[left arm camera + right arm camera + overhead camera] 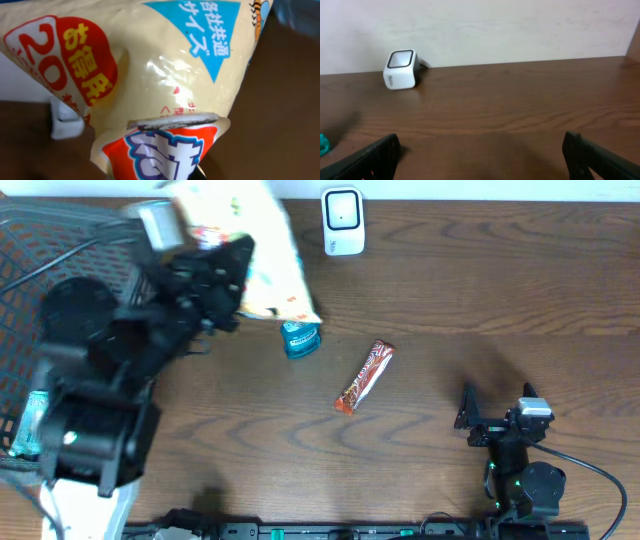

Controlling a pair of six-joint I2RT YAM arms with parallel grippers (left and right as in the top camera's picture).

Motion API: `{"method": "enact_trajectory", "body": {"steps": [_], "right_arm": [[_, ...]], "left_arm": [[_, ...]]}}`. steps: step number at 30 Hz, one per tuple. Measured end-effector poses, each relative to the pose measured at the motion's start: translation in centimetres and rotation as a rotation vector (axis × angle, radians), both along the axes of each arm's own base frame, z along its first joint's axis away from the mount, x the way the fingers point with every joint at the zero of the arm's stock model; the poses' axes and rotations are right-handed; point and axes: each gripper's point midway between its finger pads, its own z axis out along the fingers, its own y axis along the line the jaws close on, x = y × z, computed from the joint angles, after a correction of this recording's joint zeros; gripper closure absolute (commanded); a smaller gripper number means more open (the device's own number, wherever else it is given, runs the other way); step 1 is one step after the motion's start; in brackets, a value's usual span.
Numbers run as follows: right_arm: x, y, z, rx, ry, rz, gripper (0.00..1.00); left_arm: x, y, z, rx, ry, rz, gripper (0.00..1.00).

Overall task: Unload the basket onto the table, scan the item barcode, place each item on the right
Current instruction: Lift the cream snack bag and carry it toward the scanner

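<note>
Left gripper (232, 268): pressed together on the bag (262, 250), pinching it near its lower left edge. The overhead view shows the dark fingers lying over the wrapper.

Bag: cream plastic with a red roundel, a light blue triangle and Japanese print. It fills the left wrist view (165, 65), where a sealed seam crosses the lower middle. It sits in the left gripper at the far left part of the table (480, 300), next to the wire basket (40, 240). Its outline is blurred in the overhead view. No barcode can be made out on the face that shows.

Scanner (342, 221): a white block with a dark window, standing at the far edge of the table. It is to the right of the bag, near it but apart.

Right gripper (497, 408): spread wide and holding nothing, low over the near right part of the table. Its own camera shows both fingers far apart with bare wood between them (481, 141), and the scanner (400, 69) well beyond.

Other items: a teal container (300, 340) lies just below the bag's lower corner. A candy bar (365, 377) lies at an angle to its right, apart from it.
</note>
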Motion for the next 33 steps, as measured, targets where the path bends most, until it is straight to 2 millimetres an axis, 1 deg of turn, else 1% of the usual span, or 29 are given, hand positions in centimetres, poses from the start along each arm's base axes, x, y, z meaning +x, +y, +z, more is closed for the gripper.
{"method": "enact_trajectory", "body": {"steps": [3,6,7,11,16,19,21,25,27,31,32,33], "right_arm": [[0.0,0.0,0.0,0.0,0.0,0.0,0.01],[0.0,0.0,0.0,0.0,0.0,0.0,0.01],[0.0,0.0,0.0,0.0,0.0,0.0,0.01],[0.0,0.0,0.0,0.0,0.0,0.0,0.01],[0.0,0.0,0.0,0.0,0.0,0.0,0.01],[0.0,0.0,0.0,0.0,0.0,0.0,0.01],[0.0,0.0,0.0,0.0,0.0,0.0,0.01],[0.0,0.0,0.0,0.0,0.0,0.0,0.01],[0.0,0.0,0.0,0.0,0.0,0.0,0.01],[0.0,0.0,0.0,0.0,0.0,0.0,0.01],[0.0,0.0,0.0,0.0,0.0,0.0,0.01],[0.0,0.0,0.0,0.0,0.0,0.0,0.01]], "left_arm": [[0.4,-3.1,-1.8,0.042,0.03,-0.088,0.93],[0.7,-6.3,-4.0,0.094,0.058,-0.175,0.93],[0.7,-7.6,-5.0,0.121,0.067,-0.209,0.93],[0.9,-11.1,-7.9,0.202,0.081,-0.304,0.92],[1.2,-15.2,-12.8,0.328,0.092,-0.418,0.93],[1.3,-17.0,-15.7,0.379,0.121,-0.467,0.93],[1.4,-18.3,-17.9,0.411,0.152,-0.5,0.93],[1.5,-20.2,-22.3,0.47,0.222,-0.534,0.93],[1.7,-20.9,-24.8,0.506,0.262,-0.535,0.93],[2.2,-21.9,-28.7,0.557,0.316,-0.537,0.93],[2.2,-22.1,-30.1,0.574,0.34,-0.539,0.93],[2.1,-22.3,-31.1,0.586,0.355,-0.543,0.93]]}}
